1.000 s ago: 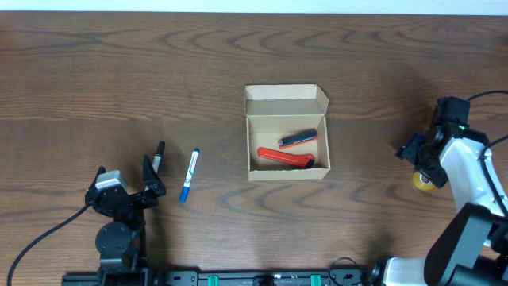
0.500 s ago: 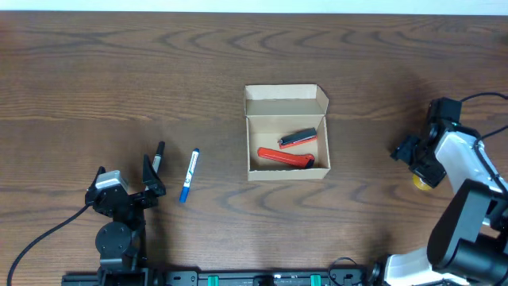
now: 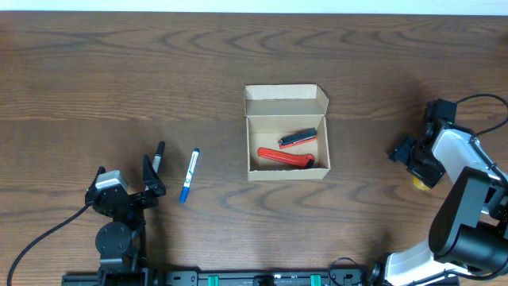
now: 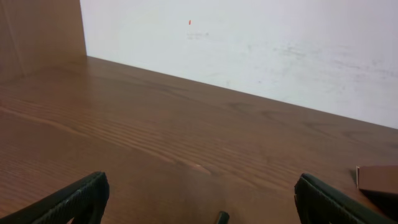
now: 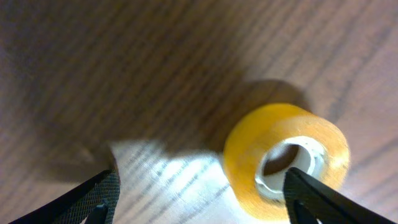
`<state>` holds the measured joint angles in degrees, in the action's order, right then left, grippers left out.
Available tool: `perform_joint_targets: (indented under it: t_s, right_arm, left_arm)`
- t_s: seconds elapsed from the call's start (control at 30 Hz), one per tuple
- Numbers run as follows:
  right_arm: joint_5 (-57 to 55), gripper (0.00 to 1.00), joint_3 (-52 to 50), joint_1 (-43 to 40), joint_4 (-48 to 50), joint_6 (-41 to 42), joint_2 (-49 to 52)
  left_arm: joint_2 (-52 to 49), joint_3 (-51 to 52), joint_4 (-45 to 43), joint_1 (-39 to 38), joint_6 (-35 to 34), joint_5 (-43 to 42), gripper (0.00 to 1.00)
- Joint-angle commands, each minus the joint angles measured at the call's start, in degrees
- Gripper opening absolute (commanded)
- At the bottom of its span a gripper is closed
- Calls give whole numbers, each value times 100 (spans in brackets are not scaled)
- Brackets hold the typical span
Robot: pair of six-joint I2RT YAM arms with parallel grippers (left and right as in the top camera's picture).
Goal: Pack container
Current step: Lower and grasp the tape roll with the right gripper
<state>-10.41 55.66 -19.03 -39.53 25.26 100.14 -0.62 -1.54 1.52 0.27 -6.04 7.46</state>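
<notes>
Table point(image 3: 95, 71): wood.
Container point(image 3: 286, 103): placed at centre, lid open, long axis 9–3.
Right gripper point(image 5: 205, 199): nearer arm; jaws spread wide, nothing held; container at 9 o'clock.
Left gripper point(image 4: 202, 202): jaws spread wide, empty.
Tape roll point(image 5: 249, 155): set just beside right jaws, at 5 o'clock.

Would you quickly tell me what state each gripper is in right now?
Left gripper: open, holding nothing.
Right gripper: open above the yellow tape roll, not gripping it.
</notes>
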Motion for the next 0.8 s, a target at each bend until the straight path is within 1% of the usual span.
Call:
perform_joint_targets:
  t_s: [0.0,0.23,0.37,0.47,0.63,0.77]
  right_arm:
    - [37,80,-66,-44,103,83,125]
    - [37,80,-157,-44,216,39,125]
    - [39,79,-227,-44,278,42,125]
    - [37,78,-334,-44,380,39,125]
    - [90,78,-664,-44,695,42,125]
    - [85,79,-737,-44,743,39,125]
  left_arm:
    - [33,127,210,13,-39,42,95]
    - [33,127,210,13,-39,42,95]
    - [33,127,210,13,-39,42,96]
    - [33,127,210,13,-39,42,95]
    - [33,127,210,13,-42,42,95]
    - [33,127,210,13,-39,42,96]
